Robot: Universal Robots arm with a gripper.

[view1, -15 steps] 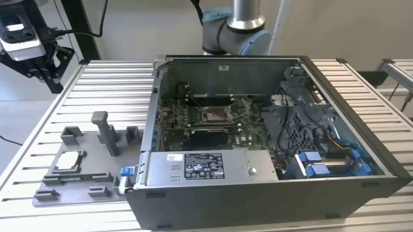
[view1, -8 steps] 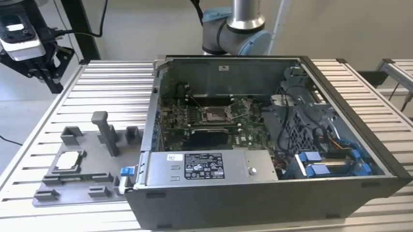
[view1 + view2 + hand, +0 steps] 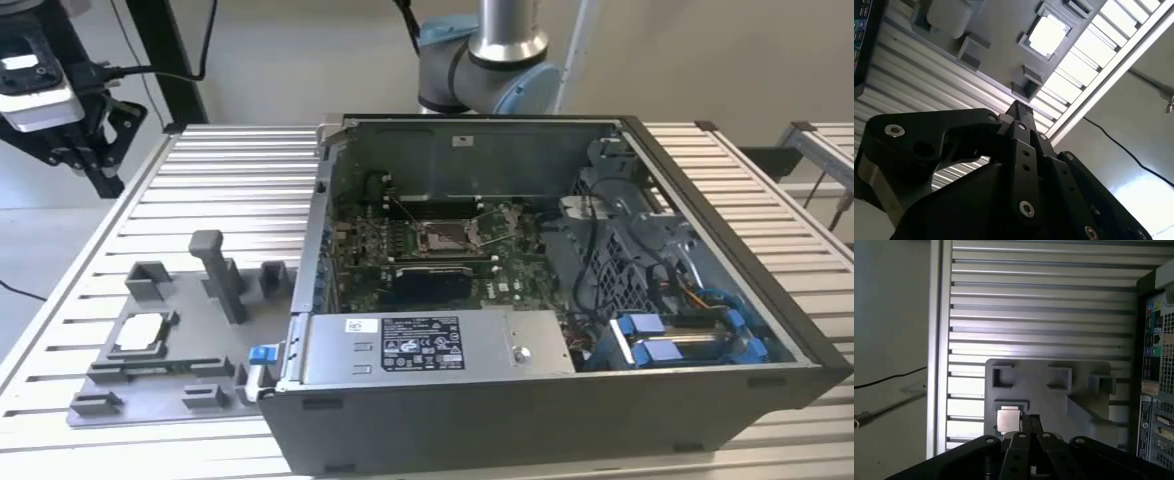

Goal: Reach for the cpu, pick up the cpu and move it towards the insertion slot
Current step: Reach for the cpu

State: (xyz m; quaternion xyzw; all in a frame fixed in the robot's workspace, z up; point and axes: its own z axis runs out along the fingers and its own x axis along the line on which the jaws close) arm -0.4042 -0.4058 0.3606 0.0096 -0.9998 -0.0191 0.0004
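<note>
— Found any writing or labels?

— Logged a white label (image 3: 420,343) with dark print on the metal box (image 3: 334,352) at the near end of the open computer case (image 3: 534,425). Wording not taken down. Logged also a small white sticker (image 3: 463,140) on the inner back wall of that case. Noted coloured ports (image 3: 1157,342) on the case's outer panel in the first wrist view.

— Placed the cpu?

— Found the cpu (image 3: 140,333) lying flat in a square recess of the grey fixture plate (image 3: 194,345). Found that plate resting on the slatted table (image 3: 227,170), at the exterior view's left of the case. Recorded the silvery face turned upward. Square in outline, so no long axis to give; edges set in line with the recess walls. Confirmed the same seating in both wrist views.

— And the socket?

— Located the insertion slot (image 3: 447,237) inside the case, on the green board (image 3: 360,250), well apart from the cpu, with the case wall between them.

— Checked the jaws?

— Found the gripper (image 3: 1021,106) hanging above the table at the exterior view's left, well apart from the fixture plate. Judged the jaws closed, tip against tip, in both wrist views. Held nothing. Touched nothing.
</note>
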